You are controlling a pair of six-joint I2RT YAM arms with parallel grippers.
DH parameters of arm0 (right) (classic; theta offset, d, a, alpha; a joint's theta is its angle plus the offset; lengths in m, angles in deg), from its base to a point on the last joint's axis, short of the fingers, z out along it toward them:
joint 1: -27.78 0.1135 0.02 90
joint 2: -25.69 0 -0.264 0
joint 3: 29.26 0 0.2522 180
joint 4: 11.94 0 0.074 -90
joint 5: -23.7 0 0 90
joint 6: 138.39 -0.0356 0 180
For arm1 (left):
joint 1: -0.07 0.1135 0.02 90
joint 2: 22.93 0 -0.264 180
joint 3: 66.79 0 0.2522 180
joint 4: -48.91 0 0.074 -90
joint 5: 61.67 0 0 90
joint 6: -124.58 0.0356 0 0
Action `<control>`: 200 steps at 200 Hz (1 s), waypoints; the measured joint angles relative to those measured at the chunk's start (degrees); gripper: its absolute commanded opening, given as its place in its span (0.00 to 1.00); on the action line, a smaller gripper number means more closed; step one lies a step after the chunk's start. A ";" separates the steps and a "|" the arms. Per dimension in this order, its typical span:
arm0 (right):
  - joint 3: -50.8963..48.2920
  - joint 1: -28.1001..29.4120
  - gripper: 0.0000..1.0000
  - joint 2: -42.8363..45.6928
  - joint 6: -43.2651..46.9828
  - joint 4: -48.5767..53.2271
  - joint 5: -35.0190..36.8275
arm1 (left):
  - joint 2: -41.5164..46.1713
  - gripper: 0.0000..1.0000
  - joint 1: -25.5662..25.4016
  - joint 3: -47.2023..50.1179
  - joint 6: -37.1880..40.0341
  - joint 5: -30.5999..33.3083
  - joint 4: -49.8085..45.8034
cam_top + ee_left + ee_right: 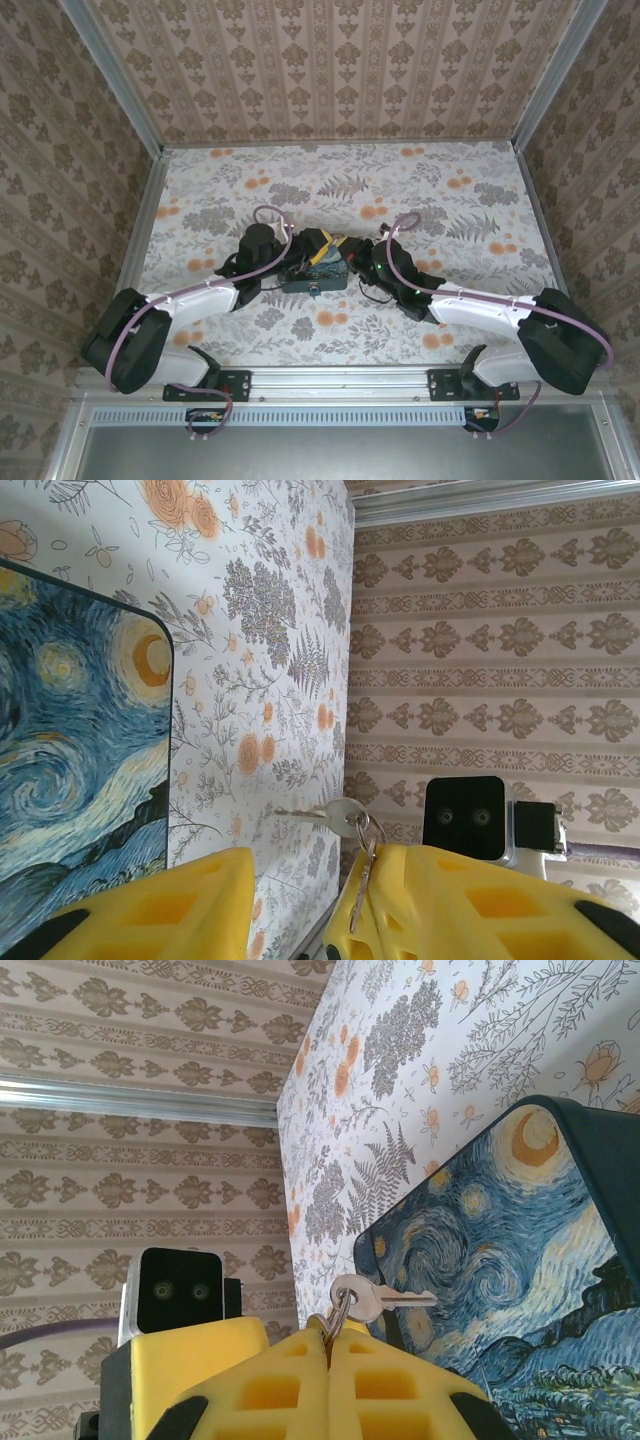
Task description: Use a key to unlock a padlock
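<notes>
The key (392,1300) is small and silver, hung on a ring and sticking out sideways by the corner of the box (500,1250). The right end effector (328,1345) is pressed together, pinching that ring. The left end effector (300,890) stands partly spread, with the key just beside one finger.

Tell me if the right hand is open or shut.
Shut: the right hand's yellow fingers press together, pinching the ring that carries the key.
</notes>
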 measured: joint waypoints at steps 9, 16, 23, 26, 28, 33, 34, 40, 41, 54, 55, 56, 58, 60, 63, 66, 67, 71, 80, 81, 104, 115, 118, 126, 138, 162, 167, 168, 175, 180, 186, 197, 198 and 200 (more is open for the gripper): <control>0.00 0.00 0.00 -0.15 -0.02 -0.13 -0.04 | 0.00 0.40 0.00 0.00 -0.11 0.11 0.35; 0.00 -0.04 0.00 -0.26 -0.07 -0.26 -0.04 | 0.00 0.39 0.02 -0.02 -0.17 0.20 0.59; 0.00 -0.04 0.00 -0.31 -0.17 -0.35 -0.04 | 0.00 0.38 0.00 -0.02 -0.20 0.33 0.79; 0.00 -0.04 0.00 -0.33 -0.17 -0.35 -0.04 | 0.00 0.37 -0.02 -0.04 -0.22 0.33 0.90; 0.00 -0.04 0.00 -0.33 -0.17 -0.37 -0.04 | 0.00 0.37 -0.04 -0.04 -0.26 0.35 0.92; 0.00 -0.04 0.00 -0.37 -0.20 -0.42 -0.04 | 0.00 0.36 -0.04 -0.04 -0.31 0.37 1.05; 0.00 -0.04 0.00 -0.37 -0.20 -0.44 -0.04 | 0.00 0.35 -0.04 -0.04 -0.33 0.39 1.07; 0.00 -0.04 0.00 -0.42 -0.20 -0.46 -0.07 | 0.00 0.35 -0.04 -0.04 -0.33 0.42 1.18; 0.00 -0.04 0.00 -0.44 -0.20 -0.46 -0.07 | 0.00 0.35 -0.04 -0.04 -0.35 0.44 1.20; 0.00 -0.04 0.00 -0.59 -0.24 -0.61 -0.07 | 0.00 0.34 -0.04 -0.04 -0.33 0.55 1.36; 0.00 -0.04 0.00 -0.59 -0.24 -0.63 -0.07 | 0.00 0.34 -0.04 -0.04 -0.33 0.57 1.36; 0.00 -0.04 0.00 -0.61 -0.24 -0.63 -0.07 | 0.00 0.33 -0.04 -0.04 -0.33 0.57 1.36; 0.00 -0.04 0.00 -0.63 -0.24 -0.68 -0.09 | 0.00 0.33 -0.04 -0.04 -0.33 0.57 1.38; 0.00 -0.04 0.00 -0.63 -0.26 -0.70 -0.09 | 0.00 0.33 -0.07 -0.04 -0.33 0.57 1.40; 0.00 -0.04 0.00 -0.63 -0.28 -0.74 -0.09 | 0.00 0.33 -0.09 -0.04 -0.33 0.57 1.40; 0.00 -0.04 0.00 -0.66 -0.33 -0.76 -0.09 | 0.00 0.33 -0.15 -0.04 -0.33 0.57 1.42; 0.00 -0.04 0.00 -0.66 -0.35 -0.76 -0.09 | 0.00 0.32 -0.15 -0.04 -0.33 0.57 1.44; 0.00 -0.04 0.00 -0.66 -0.39 -0.79 -0.13 | 0.00 0.32 -0.22 -0.04 -0.33 0.59 1.44; 0.00 -0.04 0.00 -0.66 -0.42 -0.83 -0.22 | 0.00 0.30 -0.37 -0.07 -0.33 0.59 1.46; 0.00 -0.04 0.00 -0.66 -0.42 -0.83 -0.22 | 0.00 0.30 -0.37 -0.07 -0.33 0.59 1.44; 0.00 -0.04 0.00 -0.66 -0.42 -0.83 -0.35 | -0.04 0.28 -0.68 -0.11 -0.31 0.59 1.49; 0.00 -0.04 0.00 -0.66 -0.42 -0.83 -0.48 | -0.11 0.25 -0.70 -0.13 -0.35 0.59 1.53; 0.00 -0.04 0.00 -0.66 -0.42 -0.83 -0.50 | -0.15 0.25 -0.72 -0.15 -0.31 0.61 1.57; 0.00 -0.04 0.00 -0.66 -0.42 -0.83 -0.57 | -0.33 0.23 -0.72 -0.28 -0.31 0.70 1.57; 0.00 -0.04 0.00 -0.70 -0.42 -0.83 -0.72 | -0.68 0.20 -0.79 -0.52 -0.33 0.74 1.60; 0.00 -0.04 0.00 -0.87 -0.42 -0.90 -0.94 | -0.94 0.11 -0.81 -0.70 -0.44 0.81 1.57; 0.00 -0.04 0.00 -0.92 -0.42 -0.94 -0.94 | -1.03 0.08 -0.81 -0.70 -0.33 0.83 1.57; 0.00 -0.04 0.00 -0.92 -0.44 -0.96 -0.94 | -1.07 0.07 -0.79 -0.70 -0.55 0.87 1.55; 0.00 -0.04 0.00 -0.92 -0.44 -0.98 -0.94 | -1.29 0.02 -0.79 -0.74 -0.59 0.98 1.57; 0.00 -0.09 0.00 -0.92 -0.44 -0.94 -0.94 | -1.44 0.00 -0.81 -0.81 -0.37 0.96 1.70; 0.00 -0.17 0.00 -1.01 -0.46 -0.96 -1.01 | -1.55 0.00 -0.83 -0.92 -0.39 1.01 1.75; 0.00 -0.24 0.01 -1.03 -0.59 -1.03 -1.11 | -1.73 0.00 -0.90 -1.05 -0.50 1.16 1.81; 0.00 -0.24 0.02 -1.03 -0.59 -1.03 -1.11 | -1.77 0.00 -0.90 -1.05 -0.48 1.18 1.81; 0.00 -0.26 0.05 -1.03 -0.59 -1.03 -1.11 | -1.77 0.00 -0.92 -1.07 -0.48 1.22 1.81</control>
